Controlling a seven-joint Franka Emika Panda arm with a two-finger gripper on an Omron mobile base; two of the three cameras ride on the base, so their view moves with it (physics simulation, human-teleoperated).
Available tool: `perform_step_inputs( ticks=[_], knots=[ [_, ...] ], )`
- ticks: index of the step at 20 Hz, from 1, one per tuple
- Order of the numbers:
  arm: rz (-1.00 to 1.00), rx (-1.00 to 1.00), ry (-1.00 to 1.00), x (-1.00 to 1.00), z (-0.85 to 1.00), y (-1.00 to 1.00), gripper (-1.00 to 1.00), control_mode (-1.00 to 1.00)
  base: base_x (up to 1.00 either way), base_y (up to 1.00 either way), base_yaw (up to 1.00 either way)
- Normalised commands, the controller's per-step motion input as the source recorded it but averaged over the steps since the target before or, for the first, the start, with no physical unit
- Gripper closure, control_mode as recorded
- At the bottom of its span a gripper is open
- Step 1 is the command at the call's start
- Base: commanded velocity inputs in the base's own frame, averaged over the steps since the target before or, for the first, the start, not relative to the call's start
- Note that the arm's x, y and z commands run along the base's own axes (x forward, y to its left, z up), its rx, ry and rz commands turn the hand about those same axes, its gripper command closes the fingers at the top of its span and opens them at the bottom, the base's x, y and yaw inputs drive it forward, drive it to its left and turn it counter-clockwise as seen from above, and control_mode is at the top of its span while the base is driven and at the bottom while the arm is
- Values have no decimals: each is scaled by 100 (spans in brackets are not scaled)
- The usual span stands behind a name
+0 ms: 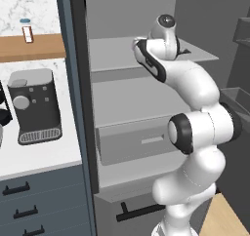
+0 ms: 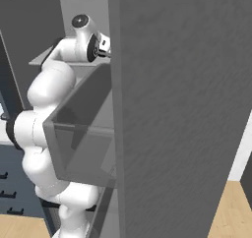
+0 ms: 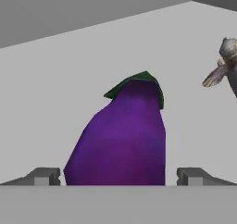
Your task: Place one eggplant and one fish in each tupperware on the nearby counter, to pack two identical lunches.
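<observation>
In the hand view the gripper (image 3: 118,177) stands spread wide, its two grey fingertips (image 3: 44,176) far apart at the bottom edge, with the glossy dark purple eggplant (image 3: 121,135) rising between them. Neither tip touches the eggplant; a gap shows on both sides, so nothing is pinched. The eggplant's lower end is cut off by the bottom of the view, and its green stem cap points away from the hand. It lies on a flat pale grey shelf surface (image 3: 55,89). Further off, at the right edge, a small mottled tan-grey fish (image 3: 223,65) lies on the same surface, only partly in the picture.

The left base view shows the white arm (image 1: 195,127) reaching into an open grey fridge interior (image 1: 122,98) with shelves and a drawer; beside it a white marble-look counter (image 1: 44,154) carries a dark grey coffee machine (image 1: 34,106). The right base view shows the arm (image 2: 44,133) largely in view beside a grey fridge door (image 2: 182,109) and its translucent grey door bin (image 2: 81,133).
</observation>
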Motion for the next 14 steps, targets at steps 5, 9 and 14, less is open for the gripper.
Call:
perform_step_inputs(
  ticks=[5,9,14],
  knots=[
    [0,0,0,40,-14,0,100,-100,0,0,0],
    [0,-1,0,20,-23,0,100,-100,0,0,0],
    [0,-4,0,1,-35,4,100,-100,0,0,0]
  ],
)
